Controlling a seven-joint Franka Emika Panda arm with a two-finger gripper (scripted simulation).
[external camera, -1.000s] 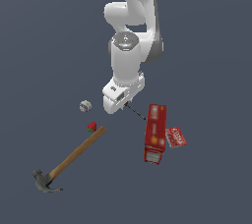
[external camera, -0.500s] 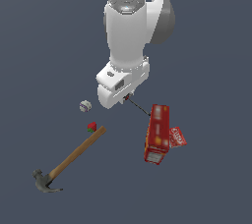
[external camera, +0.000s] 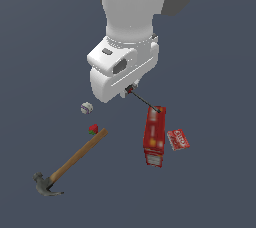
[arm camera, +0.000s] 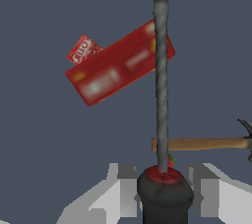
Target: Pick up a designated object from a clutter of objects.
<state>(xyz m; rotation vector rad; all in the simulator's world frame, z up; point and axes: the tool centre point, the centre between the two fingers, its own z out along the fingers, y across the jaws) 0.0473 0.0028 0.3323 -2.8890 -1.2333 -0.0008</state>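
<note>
While the gripper (arm camera: 165, 188) pinches one screwdriver (arm camera: 161, 85), one hammer (external camera: 70, 163), ball (external camera: 87, 107) and box (external camera: 154, 136) lie below.

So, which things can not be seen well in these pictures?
- Exterior view: the gripper's body hides its fingers and most of the screwdriver handle.
- Wrist view: the hammer head is cut off by the edge; the strawberry sits mostly behind the screwdriver.
- Red box print: blurred.

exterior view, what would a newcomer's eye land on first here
The big white gripper fills the upper middle, shut on the screwdriver, whose thin dark shaft slants out toward the red box. Next comes the wooden-handled hammer lying diagonally at the lower left of the exterior view, with a tiny strawberry by its handle end.
</note>
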